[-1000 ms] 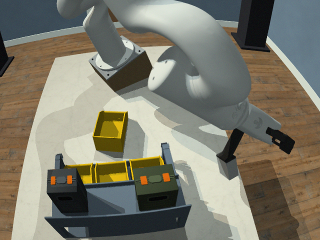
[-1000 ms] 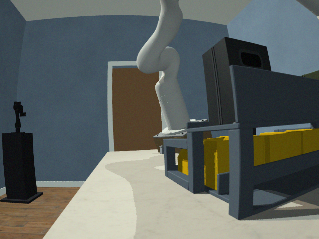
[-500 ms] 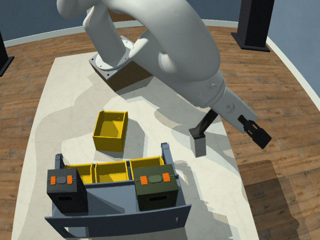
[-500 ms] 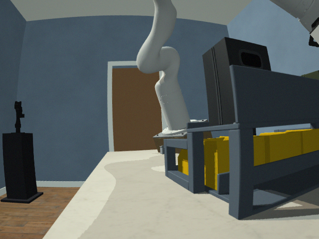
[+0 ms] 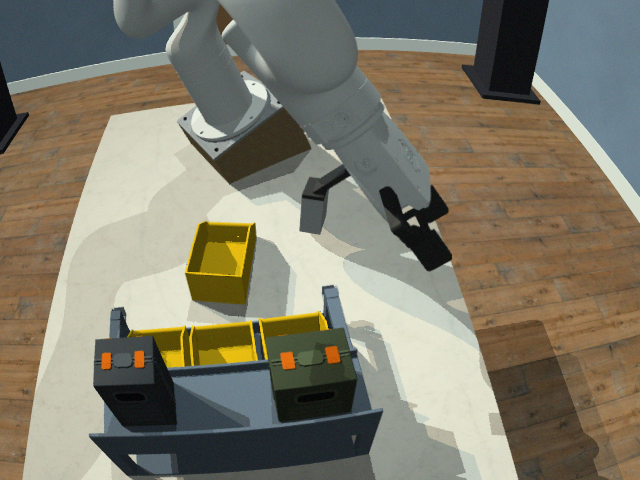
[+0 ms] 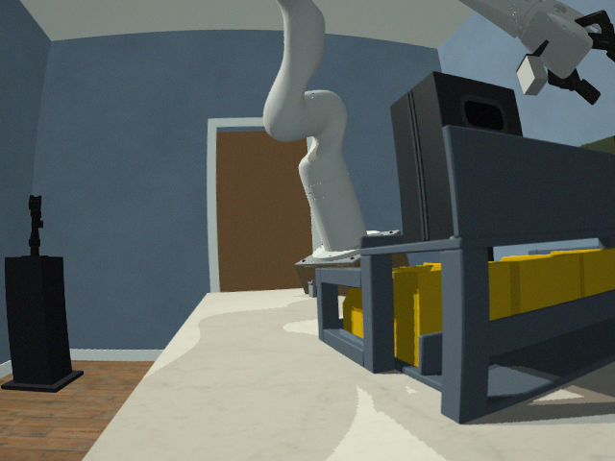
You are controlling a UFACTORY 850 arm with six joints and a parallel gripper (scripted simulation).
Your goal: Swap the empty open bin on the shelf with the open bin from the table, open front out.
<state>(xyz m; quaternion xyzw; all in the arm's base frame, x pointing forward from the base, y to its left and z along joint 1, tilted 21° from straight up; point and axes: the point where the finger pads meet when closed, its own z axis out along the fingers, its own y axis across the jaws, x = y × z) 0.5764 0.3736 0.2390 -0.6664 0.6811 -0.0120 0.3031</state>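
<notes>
A yellow open bin (image 5: 221, 260) stands on the table top in front of the grey shelf (image 5: 232, 392). I see only a small speck inside it. Three yellow open bins sit side by side in the shelf: left (image 5: 157, 346), middle (image 5: 223, 343) and right (image 5: 292, 326). Their rear parts are hidden under the upper board, and I cannot tell which one is empty. They also show as a yellow row in the exterior view (image 6: 541, 287). My gripper (image 5: 418, 224) is open and empty. It hangs high in the air to the right of the table bin, well above the shelf (image 6: 596, 54).
A dark grey lidded box (image 5: 131, 379) and a green lidded box (image 5: 312, 374) stand on the shelf's upper board. The arm's base (image 5: 242, 134) is at the table's far end. A grey block sticks out from the wrist. Black stands are on the floor.
</notes>
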